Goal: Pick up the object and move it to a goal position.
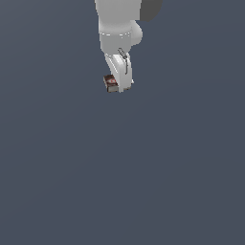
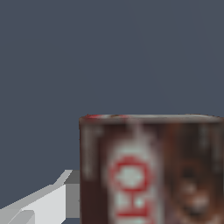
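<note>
A: One object only: a small flat rectangular box (image 1: 111, 83), dark brown with red and white label markings. It sits at the tip of the white Panda arm's gripper (image 1: 119, 87), poking out toward the exterior view's left from behind the white finger housing.

B: Held or just beside?

A: Touching at least, by the look of it. In the wrist view the box's labelled face (image 2: 151, 170) fills the lower part of the picture, very close to the lens, with one pale grey finger (image 2: 48, 199) meeting its side. The other finger is out of sight, so I cannot tell the jaw width outright. My reading is closed on the box, not certain.

B: Resting on the dark grey-blue floor (image 1: 182, 182) or lifted?

A: Cannot tell. No shadow or gap shows under it.

B: Long axis?

A: Too small in the exterior view to call; in the wrist view the edges run past the frame.

B: Goal?

A: No marker visible in either view. Direction of the carry is unknown; the box lies right between the fingers, so grip security matters most.
</note>
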Motion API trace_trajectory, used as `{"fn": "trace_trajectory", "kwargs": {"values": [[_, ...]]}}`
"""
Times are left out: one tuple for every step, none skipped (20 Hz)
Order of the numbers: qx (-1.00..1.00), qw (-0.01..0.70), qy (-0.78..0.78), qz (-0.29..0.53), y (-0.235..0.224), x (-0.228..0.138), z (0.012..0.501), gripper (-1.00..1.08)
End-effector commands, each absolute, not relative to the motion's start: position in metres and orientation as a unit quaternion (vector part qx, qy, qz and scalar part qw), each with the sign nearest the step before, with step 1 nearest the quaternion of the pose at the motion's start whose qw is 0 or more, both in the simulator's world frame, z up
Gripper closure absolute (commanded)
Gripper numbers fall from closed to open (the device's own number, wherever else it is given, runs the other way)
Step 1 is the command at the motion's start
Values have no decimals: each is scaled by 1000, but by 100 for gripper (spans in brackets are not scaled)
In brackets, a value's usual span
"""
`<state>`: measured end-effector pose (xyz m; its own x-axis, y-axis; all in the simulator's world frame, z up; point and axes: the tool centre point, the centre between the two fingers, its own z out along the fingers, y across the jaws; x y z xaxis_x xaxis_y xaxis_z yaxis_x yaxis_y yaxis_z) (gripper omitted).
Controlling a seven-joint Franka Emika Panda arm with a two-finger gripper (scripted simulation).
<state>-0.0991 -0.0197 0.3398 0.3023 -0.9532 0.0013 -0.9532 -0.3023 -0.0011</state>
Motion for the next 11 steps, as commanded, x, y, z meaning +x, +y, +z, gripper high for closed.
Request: {"fn": "trace_trajectory", "kwargs": {"values": [[-807,0,591,0,-20,-103,353,108],[-807,0,590,0,-20,-104,356,108],[-807,0,590,0,-20,-105,360,108],[-807,0,590,0,-20,-106,363,108],[-807,0,590,0,-20,-106,365,108],[-807,0,590,0,-20,-106,366,108],[-807,0,590,0,-20,-106,368,108],[-807,0,590,0,-19,-106,368,108],[-807,0,590,0,-19,-106,368,108],[-807,0,590,0,-19,-106,368,108],[-807,0,590,0,-19,-106,368,108]]}}
